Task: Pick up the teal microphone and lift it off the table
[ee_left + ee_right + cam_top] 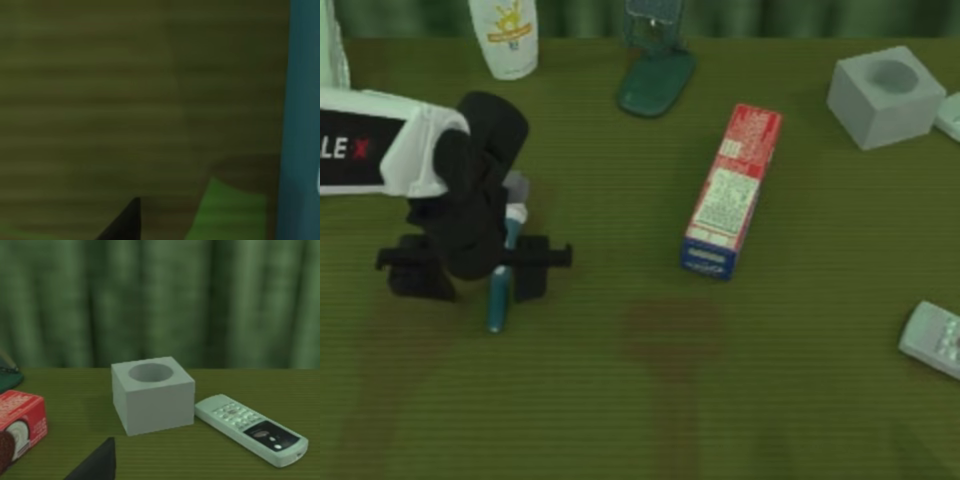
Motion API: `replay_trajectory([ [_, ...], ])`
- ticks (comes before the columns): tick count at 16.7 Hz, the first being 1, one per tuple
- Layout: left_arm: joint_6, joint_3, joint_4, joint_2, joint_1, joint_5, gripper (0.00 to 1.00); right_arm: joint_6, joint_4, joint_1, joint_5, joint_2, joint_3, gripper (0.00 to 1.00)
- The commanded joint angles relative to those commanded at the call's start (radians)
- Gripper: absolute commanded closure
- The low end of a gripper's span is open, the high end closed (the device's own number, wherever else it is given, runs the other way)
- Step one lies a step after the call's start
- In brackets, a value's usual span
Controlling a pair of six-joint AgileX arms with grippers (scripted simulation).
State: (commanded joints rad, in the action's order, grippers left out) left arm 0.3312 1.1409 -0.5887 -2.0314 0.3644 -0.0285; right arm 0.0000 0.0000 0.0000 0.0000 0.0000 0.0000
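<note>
One grey hollowed block (887, 95) holds nothing visible.

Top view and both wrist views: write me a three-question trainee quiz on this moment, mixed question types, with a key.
1. True or false: the left gripper is over the teal microphone, on the table's left side.
2. Multiple choice: which object lies closest to the grey cube with a round hole in the right wrist view? A) remote control B) white bottle C) dark green stand
3. Short answer: what lies between the microphone and the cube in the top view?

Key
1. True.
2. A; it lies right beside the cube.
3. The red box, lying flat near the table's middle.
</note>
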Motion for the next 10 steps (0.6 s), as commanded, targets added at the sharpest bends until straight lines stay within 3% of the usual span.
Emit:
replay_trajectory([
  [2,0.0,0.0,0.0,0.0,0.0,0.0,1.0,0.0,0.0,0.0,0.0,0.0,0.0,0.0],
  [9,0.0,0.0,0.0,0.0,0.0,0.0,1.0,0.0,0.0,0.0,0.0,0.0,0.0,0.0],
  [10,-0.014,0.024,-0.032,0.065,0.001,-0.019,1.0,0.0,0.0,0.0,0.0,0.0,0.0,0.0],
])
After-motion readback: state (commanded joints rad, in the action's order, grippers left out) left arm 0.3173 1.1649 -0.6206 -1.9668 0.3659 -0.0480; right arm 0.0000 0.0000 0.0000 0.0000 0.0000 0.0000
